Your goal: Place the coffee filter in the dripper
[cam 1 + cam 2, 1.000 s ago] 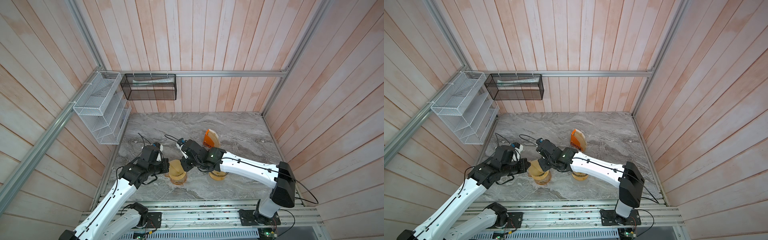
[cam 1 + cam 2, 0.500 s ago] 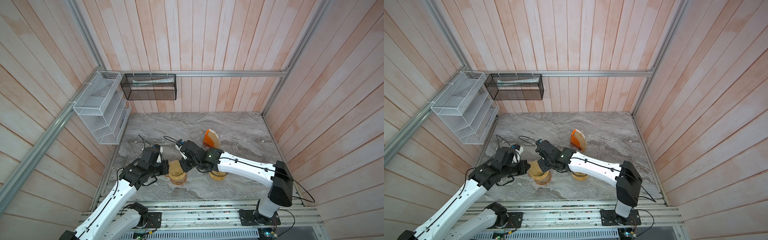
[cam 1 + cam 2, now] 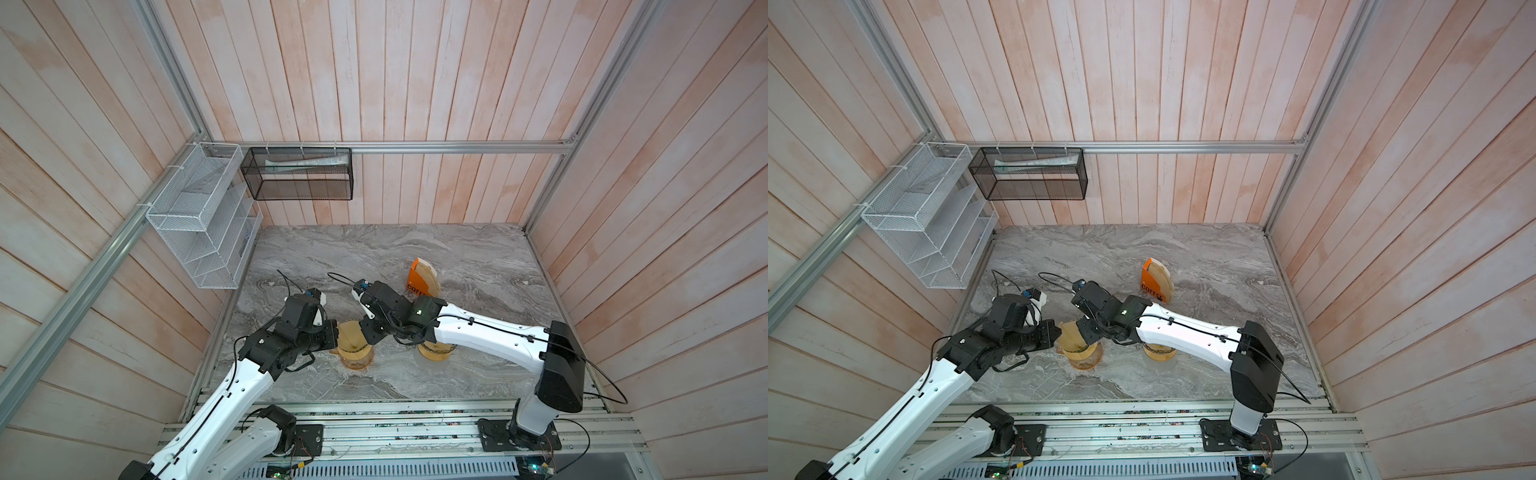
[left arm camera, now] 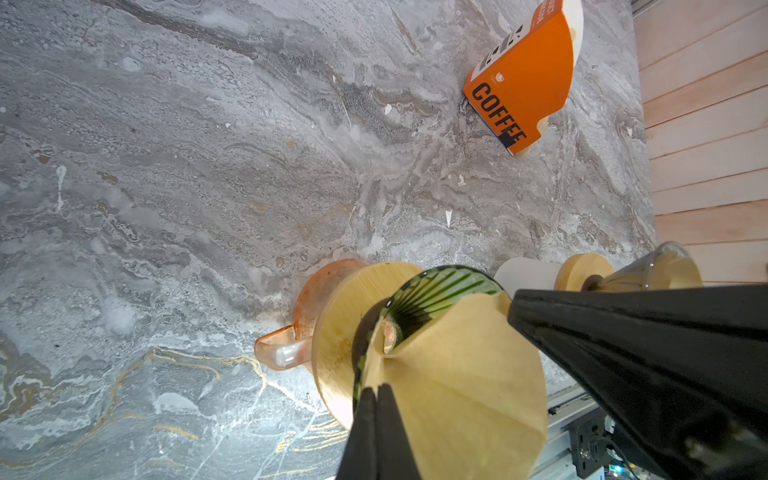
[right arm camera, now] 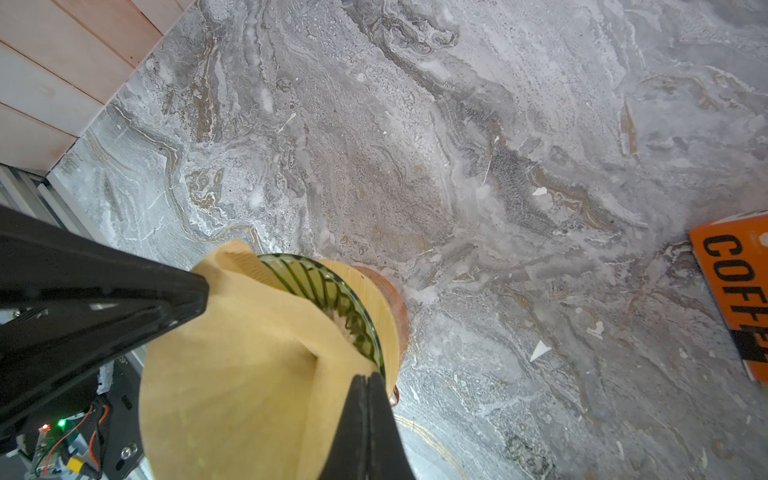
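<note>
Two grippers met over the dripper [image 4: 440, 291], and both had their jaws pressed together on the coffee filter [image 4: 457, 374]. The left gripper [image 4: 376, 390] pinched one side of the brown paper rim and the right gripper [image 5: 365, 380] pinched the opposite side, so the paper cone was held between them. Its pointed end sat inside the mouth of the green ribbed glass, while the wide part stood out above it and did not lie against the wall all around. The dripper rested with its round wooden collar [image 4: 338, 332] on an amber glass carafe [image 4: 320, 291] on the marble table [image 3: 374, 249], toward the front. A second dripper [image 3: 436, 352] stood near it, under the right arm. An orange box [image 3: 413, 278] marked COFFEE stood farther back.
</note>
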Robot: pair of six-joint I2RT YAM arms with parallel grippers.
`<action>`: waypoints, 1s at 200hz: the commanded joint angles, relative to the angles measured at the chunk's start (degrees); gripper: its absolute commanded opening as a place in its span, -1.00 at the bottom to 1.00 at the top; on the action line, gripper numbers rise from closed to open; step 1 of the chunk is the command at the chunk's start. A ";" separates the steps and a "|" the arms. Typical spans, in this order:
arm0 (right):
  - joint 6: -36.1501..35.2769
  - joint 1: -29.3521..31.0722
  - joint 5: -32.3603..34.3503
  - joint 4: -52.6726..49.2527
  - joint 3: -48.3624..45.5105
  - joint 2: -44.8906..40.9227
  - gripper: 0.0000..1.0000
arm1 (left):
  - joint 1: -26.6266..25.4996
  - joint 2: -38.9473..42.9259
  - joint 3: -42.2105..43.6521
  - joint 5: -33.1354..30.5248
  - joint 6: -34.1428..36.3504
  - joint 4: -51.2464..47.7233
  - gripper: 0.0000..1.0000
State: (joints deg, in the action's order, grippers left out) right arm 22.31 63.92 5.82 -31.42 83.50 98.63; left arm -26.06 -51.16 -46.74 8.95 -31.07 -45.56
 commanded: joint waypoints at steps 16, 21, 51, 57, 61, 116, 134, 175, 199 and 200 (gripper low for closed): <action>-0.16 -0.37 -0.69 0.20 -0.47 1.31 -1.00 | -0.30 0.49 1.08 0.09 0.44 0.77 -0.90; -0.13 -0.34 -0.72 0.18 -0.54 1.39 -1.00 | -0.30 0.50 1.18 0.10 0.44 0.74 -0.90; -0.16 -0.36 -0.88 0.16 -0.62 1.49 -1.00 | -0.30 0.49 1.46 0.08 0.48 0.86 -0.90; -0.15 -0.36 -0.85 0.14 -0.58 1.48 -1.00 | -0.30 0.53 1.54 0.06 0.48 0.91 -0.90; -0.14 -0.37 -0.92 0.13 -0.49 1.48 -1.00 | -0.30 0.50 1.59 0.10 0.48 0.91 -0.90; -0.16 -0.46 -0.89 0.26 -0.88 1.39 -1.00 | -0.30 0.44 1.70 0.20 0.48 0.99 -0.90; -0.08 -0.55 -0.82 0.27 -0.94 1.41 -1.00 | -0.30 0.41 1.63 0.19 0.48 0.91 -0.90; 0.02 -0.52 -0.88 0.49 -1.09 1.15 -1.00 | -0.30 0.35 1.33 0.10 0.57 0.47 -0.90; -0.11 -0.55 -0.82 -0.20 -0.40 1.26 -1.00 | -0.30 0.53 1.21 0.19 0.56 0.51 -0.90; -0.13 -0.55 -0.82 -0.21 -0.42 1.28 -1.00 | -0.30 0.49 1.17 0.19 0.52 0.54 -0.90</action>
State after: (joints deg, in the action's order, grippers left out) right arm 22.31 63.92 5.06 -31.00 83.26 99.11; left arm -26.06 -51.16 -45.95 9.15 -31.07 -44.95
